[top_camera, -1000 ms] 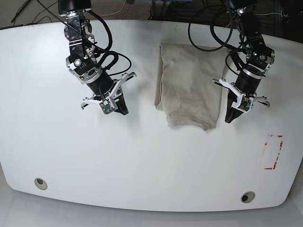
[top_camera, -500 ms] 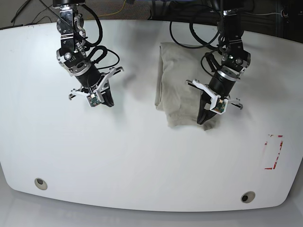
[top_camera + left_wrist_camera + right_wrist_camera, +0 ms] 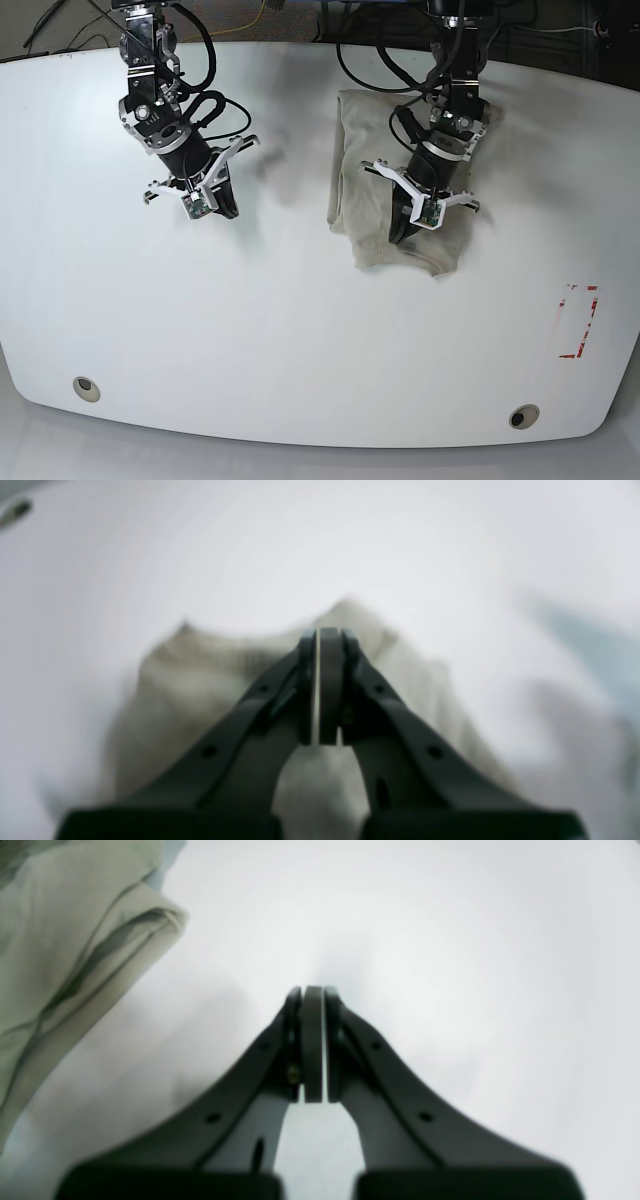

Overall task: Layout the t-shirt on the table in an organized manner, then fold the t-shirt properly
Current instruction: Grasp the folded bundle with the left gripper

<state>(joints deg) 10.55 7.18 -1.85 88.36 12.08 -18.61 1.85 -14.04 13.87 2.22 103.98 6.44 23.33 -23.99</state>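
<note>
T-shirt lies fairly flat in a slightly wrinkled, rough rectangle on the table; it looks soft, light and limp, best pinched at a hem corner. Left gripper hovers over the shirt, fingers clenched on nothing; right gripper, well apart from it, likewise clenched.

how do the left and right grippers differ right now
The left gripper is over the t-shirt; the right gripper is over bare table, clear of the shirt. In the left wrist view, fabric fills the space behind the left gripper's fingers; the right wrist view shows the shirt only at its left edge. Both are shut and hold nothing.
</note>
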